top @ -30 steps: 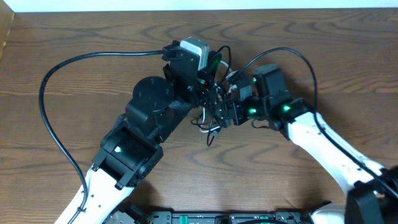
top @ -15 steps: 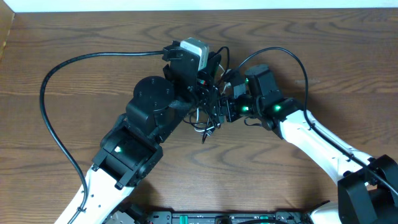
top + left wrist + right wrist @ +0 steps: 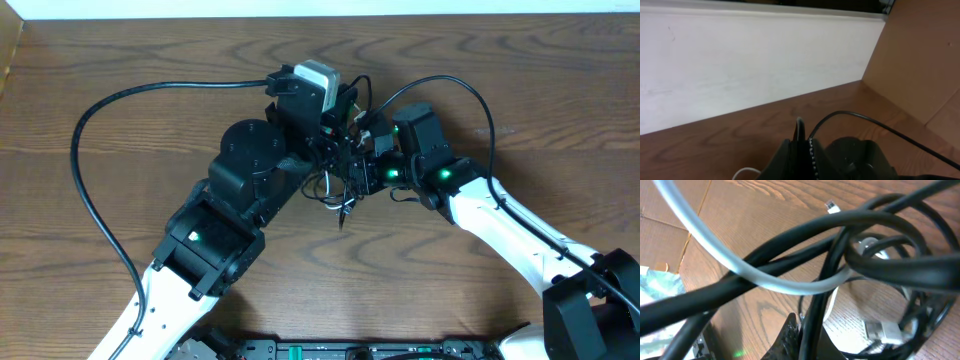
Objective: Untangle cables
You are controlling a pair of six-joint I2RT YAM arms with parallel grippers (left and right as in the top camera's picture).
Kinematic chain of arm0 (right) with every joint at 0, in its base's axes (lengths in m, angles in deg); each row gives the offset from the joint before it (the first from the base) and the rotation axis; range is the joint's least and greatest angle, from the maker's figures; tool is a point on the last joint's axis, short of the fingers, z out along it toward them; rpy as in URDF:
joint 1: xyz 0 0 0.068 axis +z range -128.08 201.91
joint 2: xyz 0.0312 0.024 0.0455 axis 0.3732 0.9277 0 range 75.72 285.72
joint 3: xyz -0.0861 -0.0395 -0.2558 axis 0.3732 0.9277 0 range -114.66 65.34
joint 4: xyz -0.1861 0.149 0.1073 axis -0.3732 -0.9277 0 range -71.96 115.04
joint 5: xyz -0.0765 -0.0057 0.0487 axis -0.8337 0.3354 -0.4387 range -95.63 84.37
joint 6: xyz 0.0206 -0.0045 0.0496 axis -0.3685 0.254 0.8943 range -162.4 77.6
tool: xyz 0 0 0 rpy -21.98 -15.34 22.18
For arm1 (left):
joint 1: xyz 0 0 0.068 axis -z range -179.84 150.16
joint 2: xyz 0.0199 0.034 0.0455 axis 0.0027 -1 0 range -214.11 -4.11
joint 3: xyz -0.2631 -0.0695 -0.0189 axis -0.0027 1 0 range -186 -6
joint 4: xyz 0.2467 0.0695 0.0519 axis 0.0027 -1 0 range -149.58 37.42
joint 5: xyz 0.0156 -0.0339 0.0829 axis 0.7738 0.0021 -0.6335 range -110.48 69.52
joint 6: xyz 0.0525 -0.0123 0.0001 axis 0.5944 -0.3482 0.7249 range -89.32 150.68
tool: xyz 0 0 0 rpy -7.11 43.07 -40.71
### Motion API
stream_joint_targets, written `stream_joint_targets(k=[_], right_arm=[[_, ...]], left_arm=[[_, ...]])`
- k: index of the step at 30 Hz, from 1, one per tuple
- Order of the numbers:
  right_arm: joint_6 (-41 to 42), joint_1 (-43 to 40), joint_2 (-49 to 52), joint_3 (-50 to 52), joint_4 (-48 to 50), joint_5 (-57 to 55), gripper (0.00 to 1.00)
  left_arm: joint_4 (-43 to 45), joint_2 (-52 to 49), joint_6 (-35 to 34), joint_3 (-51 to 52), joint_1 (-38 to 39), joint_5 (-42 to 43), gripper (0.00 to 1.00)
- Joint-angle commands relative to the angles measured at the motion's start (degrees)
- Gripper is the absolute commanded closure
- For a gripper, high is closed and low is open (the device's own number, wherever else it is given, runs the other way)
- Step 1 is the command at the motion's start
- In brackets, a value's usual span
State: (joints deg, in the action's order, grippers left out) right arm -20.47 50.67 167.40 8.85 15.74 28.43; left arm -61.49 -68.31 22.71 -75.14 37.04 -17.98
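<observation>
Your left arm (image 3: 240, 190) has edged right, and the dangling plug end (image 3: 341, 214) went with it. The left gripper (image 3: 801, 134) has its jaws pressed together. The cables (image 3: 335, 188) are bunched between both grippers. The right gripper (image 3: 366, 172) jaws are shut.

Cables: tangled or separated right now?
Tangled. The right wrist view shows the white cable threaded through overlapping loops of the black cables; none lies apart.
</observation>
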Motion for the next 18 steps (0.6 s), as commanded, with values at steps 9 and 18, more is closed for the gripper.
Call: stream_joint_targets(k=[9,18], right_arm=[[-0.5,-8.0,-12.4,-0.1,-10.4,0.3,0.99],[-8.3,-24.7,-29.2,-0.1,-27.7,-2.6,0.99]], left_arm=[[-6.8,-6.2,1.9,-1.3,-1.7,-12.2,0.92],[-5.9,-13.9,1.8,-1.3,-11.9,-16.1,0.92]])
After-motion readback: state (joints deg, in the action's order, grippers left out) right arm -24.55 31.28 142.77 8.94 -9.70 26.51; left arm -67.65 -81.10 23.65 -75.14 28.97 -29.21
